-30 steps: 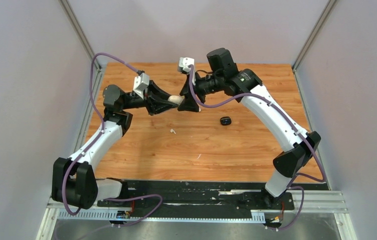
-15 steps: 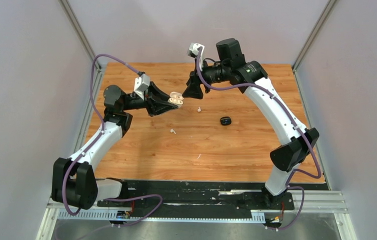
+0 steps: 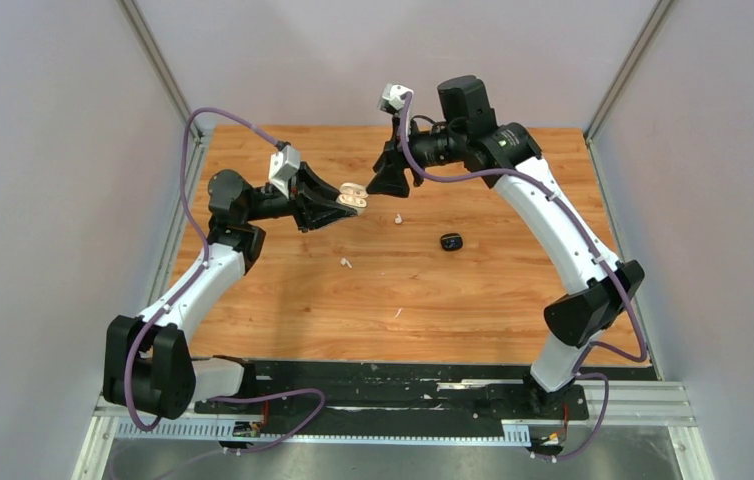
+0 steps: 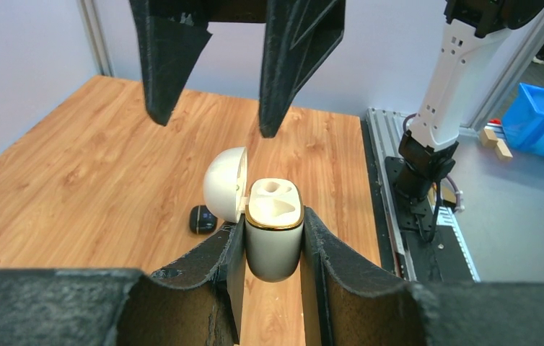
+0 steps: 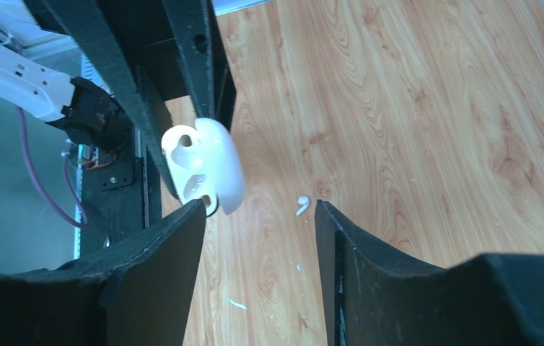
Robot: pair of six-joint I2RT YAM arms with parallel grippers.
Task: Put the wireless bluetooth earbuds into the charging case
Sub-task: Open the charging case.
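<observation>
A white earbud (image 5: 302, 205) lies on the counter (image 3: 493, 300) below the right fingers (image 5: 161, 252), which stand apart, empty. Another earbud (image 3: 346, 263) lies nearer the bases. The left fingers (image 4: 330, 252) clamp the white case (image 4: 274, 231), its lid open and its wells empty. A black case (image 3: 450, 241) sits to the right.

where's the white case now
The white case is far-centre in the top view, clamped lid-open in the left gripper, the right gripper facing it.

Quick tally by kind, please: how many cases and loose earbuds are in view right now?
Cases: 2, white case, black case
Earbuds: 2, both white, far earbud, near earbud
Total: 4; a third white fleck is too small to tell
</observation>
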